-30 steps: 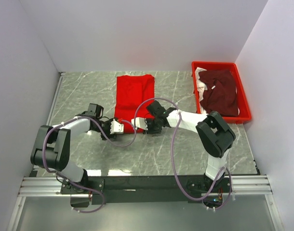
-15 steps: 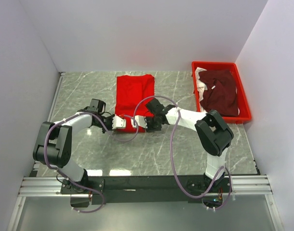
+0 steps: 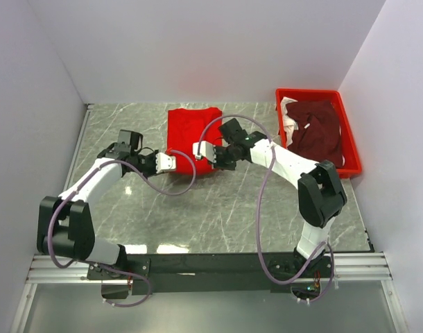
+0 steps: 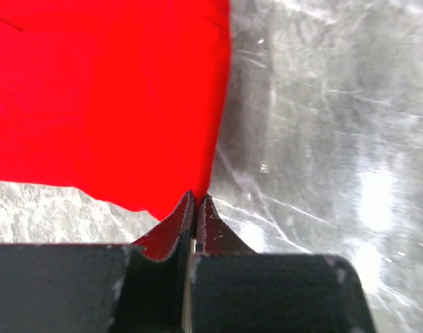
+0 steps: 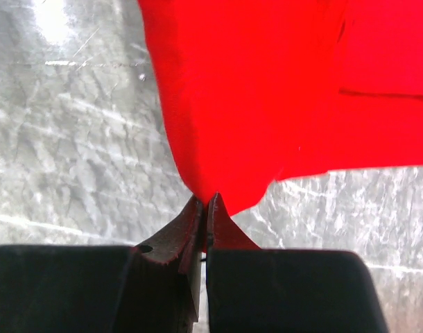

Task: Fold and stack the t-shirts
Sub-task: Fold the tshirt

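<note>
Top view: the bright red t-shirt (image 3: 192, 132) lies partly lifted at the middle-back of the table (image 3: 218, 208), with both arms reaching its near edge. The dark maroon t-shirt (image 3: 317, 132) sits heaped with white fabric (image 3: 288, 111) in the red tray (image 3: 352, 156) at right.

Left wrist view: the left jaws are closed, pinching the red shirt's near corner.

Right wrist view: the right jaws are closed on its hem, and the cloth is drawn to a point at their tips.

The shirt looks light and limp, and likely to sag between 2 holds. Corners and hem edges seem the best places to grip, kept taut.
</note>
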### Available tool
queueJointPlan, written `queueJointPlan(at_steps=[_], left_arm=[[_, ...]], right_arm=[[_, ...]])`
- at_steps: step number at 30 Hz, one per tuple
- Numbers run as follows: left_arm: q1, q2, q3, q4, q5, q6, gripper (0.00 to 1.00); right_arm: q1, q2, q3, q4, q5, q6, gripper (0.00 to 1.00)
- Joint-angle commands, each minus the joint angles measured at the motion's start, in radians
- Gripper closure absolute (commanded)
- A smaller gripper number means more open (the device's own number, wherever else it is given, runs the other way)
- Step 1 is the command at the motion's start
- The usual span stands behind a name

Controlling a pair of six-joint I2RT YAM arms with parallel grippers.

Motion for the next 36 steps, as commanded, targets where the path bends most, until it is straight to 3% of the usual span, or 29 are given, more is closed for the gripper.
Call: queueJointPlan(at_steps=[1, 6, 12, 13, 17, 20, 28, 36], left_arm=[[0.002, -0.079, 0.031, -0.144, 0.076, 0.017, 1.0], [-0.019, -0.213, -0.061, -0.274, 0.088, 0.083, 1.0], [-0.053, -0.485, -0.114, -0.569, 0.156, 0.129, 1.0], [-0.054, -0.512, -0.104, -0.645, 0.171, 0.123, 1.0], [-0.054, -0.564, -0.022, -0.699, 0.193, 0.008, 1.0], [-0.053, -0.497, 0.049, -0.626, 0.158, -0.061, 1.0], [-0.021, -0.198, 0.205, -0.528, 0.15, -0.025, 1.0], [0.005, 0.026, 0.317, -0.499, 0.151, 0.031, 1.0]], right_arm=[[-0.002, -0.084, 0.018, -0.088, -0.047, 0.017, 1.0], [0.059, -0.228, -0.11, -0.149, -0.079, 0.021, 1.0], [0.18, -0.433, -0.207, -0.294, -0.156, 0.107, 1.0], [0.189, -0.479, -0.212, -0.318, -0.171, 0.121, 1.0], [0.199, -0.506, -0.197, -0.326, -0.182, 0.156, 1.0], [0.145, -0.454, -0.155, -0.341, -0.196, 0.123, 1.0], [0.033, -0.273, -0.075, -0.36, -0.201, -0.006, 1.0], [-0.057, -0.072, 0.106, -0.445, -0.241, -0.098, 1.0]])
